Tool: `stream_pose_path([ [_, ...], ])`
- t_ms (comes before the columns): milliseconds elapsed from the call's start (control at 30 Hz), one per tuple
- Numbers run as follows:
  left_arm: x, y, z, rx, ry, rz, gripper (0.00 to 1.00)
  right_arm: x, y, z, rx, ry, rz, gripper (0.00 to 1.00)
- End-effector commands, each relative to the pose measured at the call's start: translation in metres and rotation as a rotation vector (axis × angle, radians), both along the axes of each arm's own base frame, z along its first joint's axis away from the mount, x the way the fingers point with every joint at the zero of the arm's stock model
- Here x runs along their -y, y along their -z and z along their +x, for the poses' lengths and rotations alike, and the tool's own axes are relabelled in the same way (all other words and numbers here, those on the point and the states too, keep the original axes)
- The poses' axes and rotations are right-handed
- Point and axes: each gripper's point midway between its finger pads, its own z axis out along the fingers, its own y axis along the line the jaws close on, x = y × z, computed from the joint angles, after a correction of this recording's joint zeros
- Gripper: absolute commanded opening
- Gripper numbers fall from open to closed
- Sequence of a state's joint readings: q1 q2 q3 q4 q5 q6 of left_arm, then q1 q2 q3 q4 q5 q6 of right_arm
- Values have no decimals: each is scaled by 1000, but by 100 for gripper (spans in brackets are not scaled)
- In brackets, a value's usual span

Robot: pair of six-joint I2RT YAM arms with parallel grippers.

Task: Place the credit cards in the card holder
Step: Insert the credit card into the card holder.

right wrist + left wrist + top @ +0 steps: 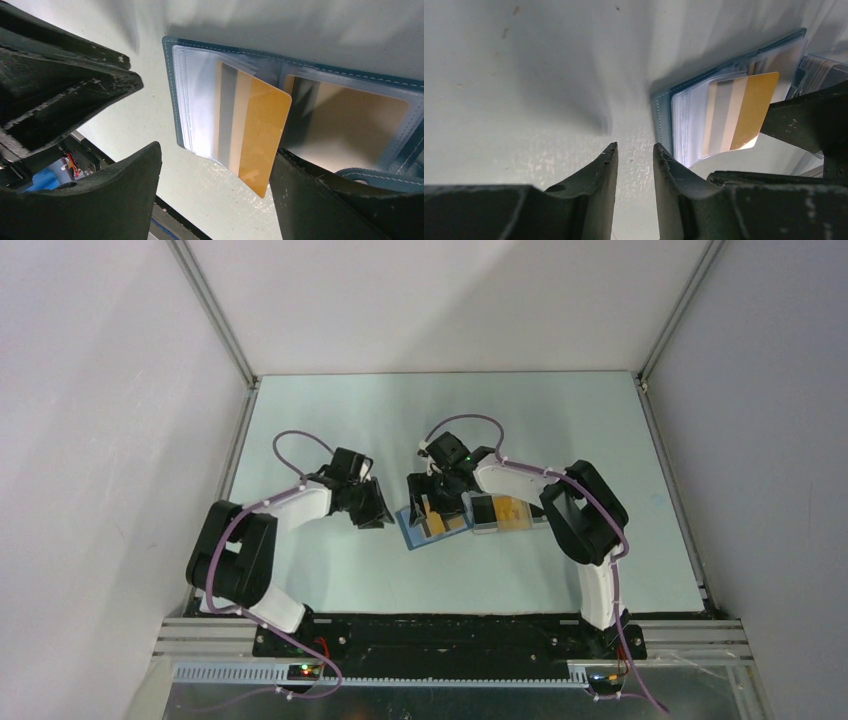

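The blue card holder (428, 528) lies open on the table, its clear pockets facing up. A yellow-orange credit card (260, 135) with a grey stripe sits partly in the left page's pocket and sticks out at a slant; it also shows in the left wrist view (749, 107). Another tan card (350, 117) lies inside the right page's pocket. My right gripper (215, 152) is wide open over the holder (170, 90), its right finger beside the card's edge. My left gripper (634, 150) is narrowly open and empty, just left of the holder (664, 115).
A clear plastic tray (500, 512) with black and orange cards stands right of the holder; its edge shows in the left wrist view (819, 70). The two grippers (375, 510) (432, 502) are close together. The left gripper's black fingers (60, 80) fill the right wrist view's upper left.
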State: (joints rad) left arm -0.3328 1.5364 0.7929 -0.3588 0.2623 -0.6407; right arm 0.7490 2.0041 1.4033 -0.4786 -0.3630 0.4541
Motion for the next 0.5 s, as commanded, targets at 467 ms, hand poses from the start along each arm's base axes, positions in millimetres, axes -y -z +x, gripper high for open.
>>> stream_pose_path([
  [467,24,24,6,-26,4,3,25,18,-6,9,0,11,-43,66],
])
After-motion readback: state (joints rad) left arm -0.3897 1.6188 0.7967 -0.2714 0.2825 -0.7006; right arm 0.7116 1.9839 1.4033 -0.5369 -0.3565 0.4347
